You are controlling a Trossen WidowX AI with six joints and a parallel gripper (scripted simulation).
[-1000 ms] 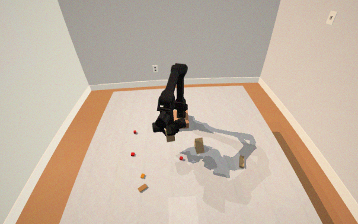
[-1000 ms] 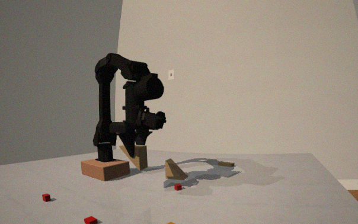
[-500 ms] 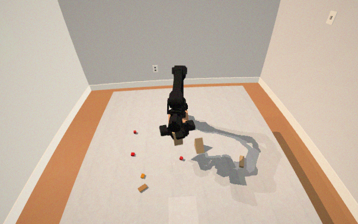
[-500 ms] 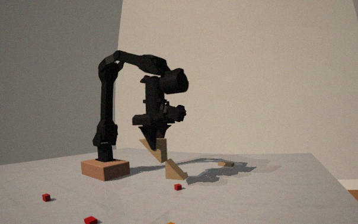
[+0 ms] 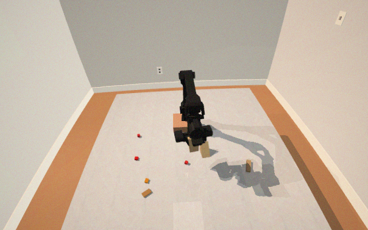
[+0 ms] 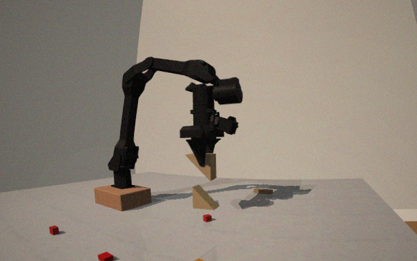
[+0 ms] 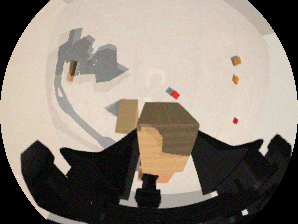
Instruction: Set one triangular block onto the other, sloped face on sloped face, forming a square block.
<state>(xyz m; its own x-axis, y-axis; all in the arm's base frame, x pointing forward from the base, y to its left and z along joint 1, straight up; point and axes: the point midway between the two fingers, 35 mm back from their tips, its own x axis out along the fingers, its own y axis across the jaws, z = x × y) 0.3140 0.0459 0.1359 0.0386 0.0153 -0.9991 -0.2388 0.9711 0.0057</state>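
Observation:
My gripper point(image 6: 206, 159) point(image 7: 164, 129) points down and is shut on a wooden triangular block point(image 5: 194, 146) point(image 6: 211, 166) point(image 7: 167, 145), held in the air. Its flat face is up and its sloped face points down towards the arm's base. The other triangular block point(image 5: 205, 149) point(image 6: 204, 199) point(image 7: 127, 116) stands on the table, its slope facing up and away from the base. The held block is above it, with a gap between them. It is offset to the left in the top view, and the lower block shows left of it in the wrist view. The arm hides the fingertips in the top view.
A red cube point(image 5: 186, 162) point(image 6: 207, 218) point(image 7: 175, 94) lies near the lower block. Two more red cubes point(image 5: 138, 135) point(image 5: 136, 158), an orange block point(image 5: 147, 180) and a wooden brick point(image 5: 146, 193) lie left. Another brick point(image 5: 248, 165) point(image 6: 263, 190) lies right, in the arm's shadow.

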